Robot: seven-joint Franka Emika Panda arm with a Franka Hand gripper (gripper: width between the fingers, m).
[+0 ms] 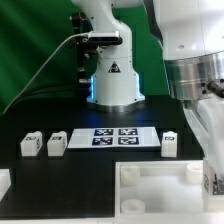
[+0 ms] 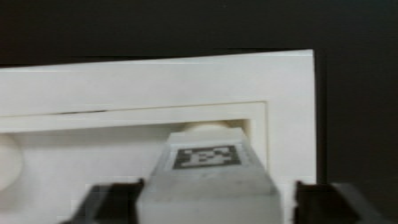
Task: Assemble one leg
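In the wrist view my gripper (image 2: 217,202) is open around a leg (image 2: 210,160), a stubby white block with a square tag on its face. The dark fingers (image 2: 116,203) stand at both its sides. The leg's far end points into a corner of the large white tray-like part (image 2: 160,85), next to a round socket (image 2: 9,165). In the exterior view the gripper (image 1: 211,178) hangs at the right edge over that part (image 1: 160,190), with the leg's tag (image 1: 213,184) just showing. Three more legs stand on the table: two at the left (image 1: 31,144) (image 1: 56,144) and one at the right (image 1: 169,143).
The marker board (image 1: 115,137) lies flat in the middle of the black table, in front of the robot base (image 1: 112,75). A white piece (image 1: 3,183) shows at the exterior view's lower left edge. A cable runs from the base to the left.
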